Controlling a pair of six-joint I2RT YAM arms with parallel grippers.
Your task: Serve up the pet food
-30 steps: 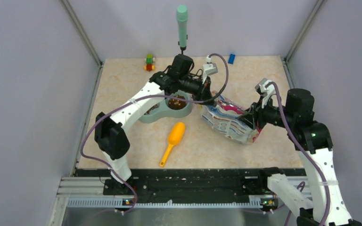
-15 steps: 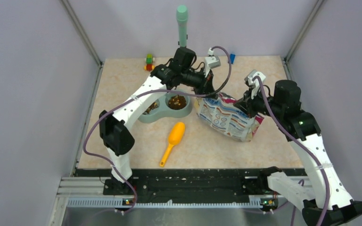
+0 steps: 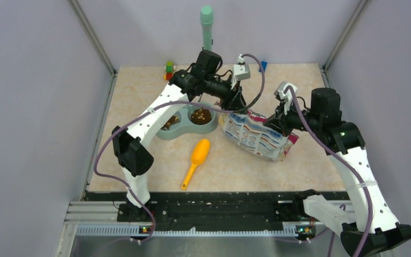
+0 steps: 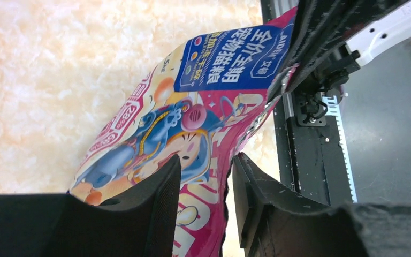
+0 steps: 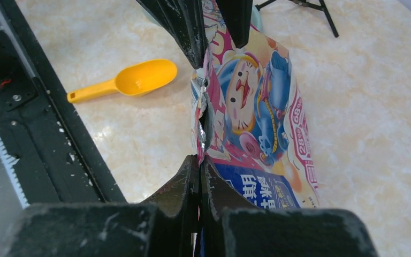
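Note:
Brown pet food (image 3: pixel 200 115) fills the right cup of a teal double bowl (image 3: pixel 181 131), with a little more in the left cup. The glossy cat food bag (image 3: pixel 252 137) stands on the table beside the bowl. My right gripper (image 3: pixel 274 121) is shut on the bag's top edge, and the right wrist view shows its jaws (image 5: pixel 199 160) pinching the seam of the bag (image 5: pixel 257 107). At the bag's other top corner, my left gripper (image 3: pixel 234 105) is open. In the left wrist view, its jaws (image 4: pixel 206 176) straddle the bag (image 4: pixel 192 107) edge with a gap on one side.
An orange scoop (image 3: pixel 196 160) lies in front of the bowl, also seen in the right wrist view as the scoop (image 5: pixel 134 79). A green post (image 3: pixel 207 24) stands at the back wall, with toy blocks (image 3: pixel 169 68) and a blue block (image 3: pixel 263 65) near it.
The right gripper closed on the bag's edge. The left gripper, shut on the other corner, has just opened.

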